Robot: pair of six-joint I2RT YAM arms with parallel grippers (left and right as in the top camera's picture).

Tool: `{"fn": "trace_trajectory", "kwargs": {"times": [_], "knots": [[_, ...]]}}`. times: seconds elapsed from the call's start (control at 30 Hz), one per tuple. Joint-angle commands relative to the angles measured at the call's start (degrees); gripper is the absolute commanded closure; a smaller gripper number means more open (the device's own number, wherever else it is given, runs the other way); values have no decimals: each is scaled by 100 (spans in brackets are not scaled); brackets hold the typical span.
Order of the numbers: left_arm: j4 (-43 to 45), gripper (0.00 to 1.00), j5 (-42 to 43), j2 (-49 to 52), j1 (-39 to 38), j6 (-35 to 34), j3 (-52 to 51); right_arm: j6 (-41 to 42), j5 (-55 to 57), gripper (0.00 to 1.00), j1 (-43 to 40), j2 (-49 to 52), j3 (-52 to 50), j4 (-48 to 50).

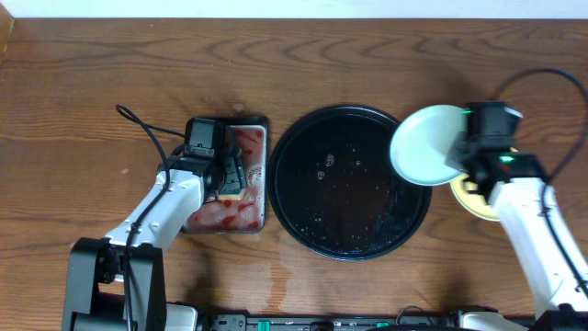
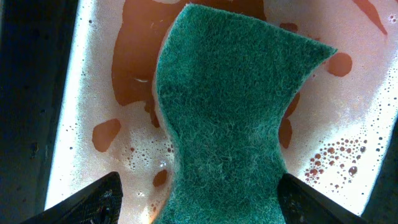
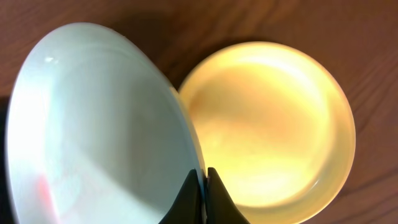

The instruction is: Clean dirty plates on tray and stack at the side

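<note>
Overhead. Pale aqua plate [image 1: 424,145], raised nearest the lens and tilted, overhanging the right rim of the black tray [image 1: 285,198]; pinched at its edge by the right pincer [image 1: 461,165], closed tight on it. Yellow plate [image 1: 470,197] flat on the worktop [image 1: 92,92] just right of the tray, mostly hidden beneath the arm. No plates on the tray, only droplets; third plate not seen. Left pincer [image 1: 230,179] over the red-stained sponge tray [image 1: 248,219].

Left wrist. Green sponge [image 2: 230,124] lying in pink foamy water, between fingers [image 2: 93,199] spread wide, ungripped. Risk: dripping of red water onto the worktop if lifted soaked.

Right wrist. Aqua plate [image 3: 99,124] on edge in the closed pincer, just beside and partly over the yellow plate [image 3: 267,124]; faint pink trace near its lower left. Risks: pivoting or slipping from so narrow a rim grip; rim striking rim on lowering, nudging the yellow plate; off-centre landing if released while tilted; stacking with residue left on.
</note>
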Motion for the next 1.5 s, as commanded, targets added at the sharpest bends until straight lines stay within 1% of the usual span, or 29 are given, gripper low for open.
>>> {"fn": "trace_trajectory", "kwargs": {"times": [0.0,0.13,0.23,0.33,0.47,0.5,0.57,0.63,0.73,0.83,0.9,0.93,1.0,1.1,1.23,1.4,1.47], "knots": [[-33,20,-70,55,28,33,-50,229,-1484,99,-940,-98,4,-101],[-33,20,-70,55,28,33,-50,229,-1598,99,-1917,-98,-160,-236],[-33,20,-70,55,28,33,-50,232,-1644,99,-2435,-98,-413,-144],[-33,20,-70,55,28,33,-50,409,-1727,99,-2879,-98,-732,68],[-35,20,-70,55,28,33,-50,643,-1744,99,-3246,-98,-990,262],[-35,20,-70,55,28,33,-50,739,-1746,93,-3300,-98,-1014,269],[-33,20,-70,55,28,33,-50,789,-1875,62,-3335,-98,-1023,289],[-33,20,-70,55,28,33,-50,778,-2177,51,-3329,-98,-1023,389],[-42,20,-70,55,28,33,-50,509,-2855,45,-3296,-98,-1023,560],[-105,19,-70,55,31,33,-50,-240,-3893,37,-3143,-98,-1023,787],[-170,19,-70,39,28,33,-48,-708,-4406,33,-2944,-98,-1023,922],[-219,19,-70,15,31,33,-37,-922,-4603,30,-2782,-98,-1023,977],[-452,19,-70,-59,31,33,66,-1244,-4634,20,-2361,-98,-1021,1056],[-973,19,-72,-262,31,33,341,-1523,-4155,1,-1652,-98,-1021,1043],[-1609,19,-72,-761,31,33,575,-1965,-3217,1,-570,-98,-997,732],[-2192,19,-70,-1589,28,31,439,-2028,-2441,1,120,-234,-962,127],[-2312,19,-68,-1961,22,33,262,-2028,-2216,1,243,-420,-962,-55]]}}
